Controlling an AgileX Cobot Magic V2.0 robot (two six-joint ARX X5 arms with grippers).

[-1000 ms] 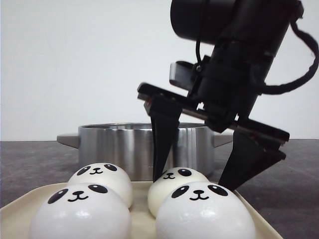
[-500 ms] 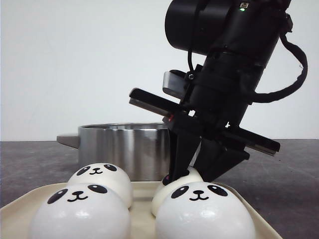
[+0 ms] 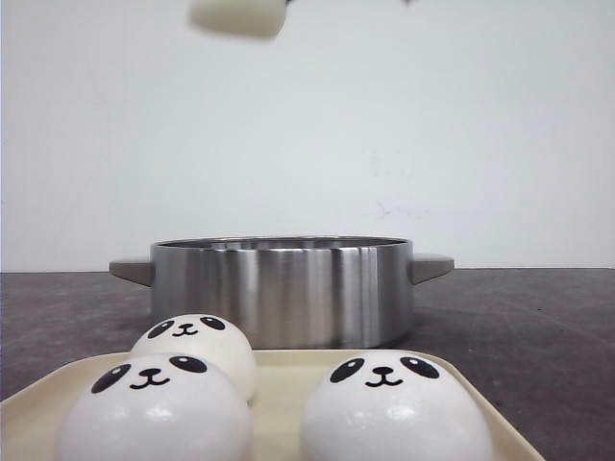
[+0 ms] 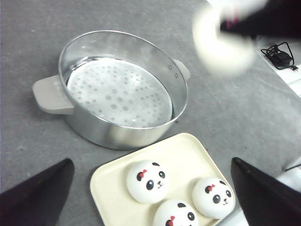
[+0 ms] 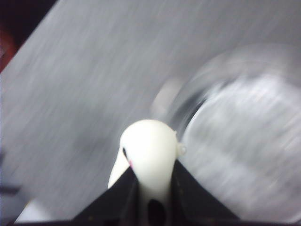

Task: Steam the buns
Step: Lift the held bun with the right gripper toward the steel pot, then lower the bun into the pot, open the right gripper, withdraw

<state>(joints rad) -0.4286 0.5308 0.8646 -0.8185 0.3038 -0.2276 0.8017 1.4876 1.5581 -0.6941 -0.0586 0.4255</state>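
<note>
A dark grey table [image 4: 235, 122] carries a steel steamer pot [image 4: 120, 89] beside a cream tray [image 4: 188, 155].

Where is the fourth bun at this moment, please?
The fourth bun is pinched in the right gripper, high above the steamer pot; the front view shows it at the top edge.

The round steel steamer pot [image 3: 282, 291] has a brushed, semi-shiny metal wall that throws soft vertical streaks, and its two stubby grey handles [image 4: 51, 95] look like matt plastic. Inside, the perforated metal steaming plate [image 4: 117, 94] is a duller silver. The white dome-shaped panda buns [image 3: 394, 411] are smooth with a slight sheen, small highlights on the skin, and faces that look printed flat. They sit on a cream rectangular tray [image 4: 186, 157] with a smooth satin plastic look. The dark grey worktop [image 4: 225, 113] is matt and finely speckled, kind of stone-like. The right hand's [image 5: 153, 190] black fingers [image 5: 188, 195] look like matt plastic.
</note>
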